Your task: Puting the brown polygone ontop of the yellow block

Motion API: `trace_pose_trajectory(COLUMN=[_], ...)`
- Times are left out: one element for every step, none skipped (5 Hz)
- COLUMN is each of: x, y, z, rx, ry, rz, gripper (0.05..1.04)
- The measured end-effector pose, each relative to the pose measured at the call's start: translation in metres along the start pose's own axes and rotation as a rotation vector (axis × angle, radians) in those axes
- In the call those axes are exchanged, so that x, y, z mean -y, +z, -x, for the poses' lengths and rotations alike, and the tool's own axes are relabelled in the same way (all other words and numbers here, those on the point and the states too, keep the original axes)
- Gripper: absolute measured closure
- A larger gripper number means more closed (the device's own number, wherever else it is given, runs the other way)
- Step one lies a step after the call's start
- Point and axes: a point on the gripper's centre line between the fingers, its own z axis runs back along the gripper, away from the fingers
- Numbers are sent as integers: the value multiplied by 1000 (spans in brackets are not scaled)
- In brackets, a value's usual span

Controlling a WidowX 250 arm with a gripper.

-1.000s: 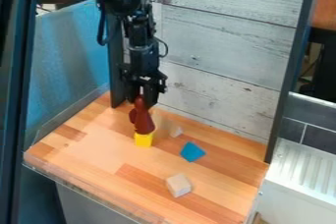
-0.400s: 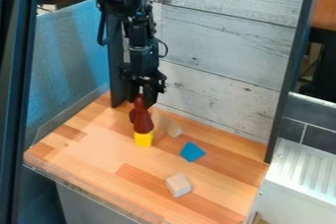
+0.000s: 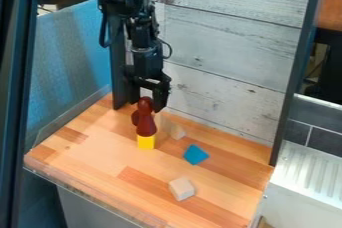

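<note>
The brown piece (image 3: pixel 146 123) stands on the yellow block (image 3: pixel 145 142). The black gripper (image 3: pixel 148 103) has its fingers spread around the piece's top. Next come a wooden block (image 3: pixel 177 132), a pale cube (image 3: pixel 181 189) and a blue block (image 3: pixel 195 155).

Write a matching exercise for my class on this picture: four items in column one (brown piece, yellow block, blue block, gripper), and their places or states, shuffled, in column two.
Column one
1. Brown piece
2. Yellow block
3. Blue block
4. Gripper

Column two
A. On the wooden board, apart from the stack
B. Black, hanging from the arm, jaws apart
C. Upright, on top of another block
D. Directly beneath another piece

Right pairs: 1-C, 2-D, 3-A, 4-B
</note>
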Motion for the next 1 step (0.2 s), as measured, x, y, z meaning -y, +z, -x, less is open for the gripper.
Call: trace_pose_trajectory(x=[7], y=[3], z=[0], rx=[-5], ry=[7], rz=[55], gripper=[80])
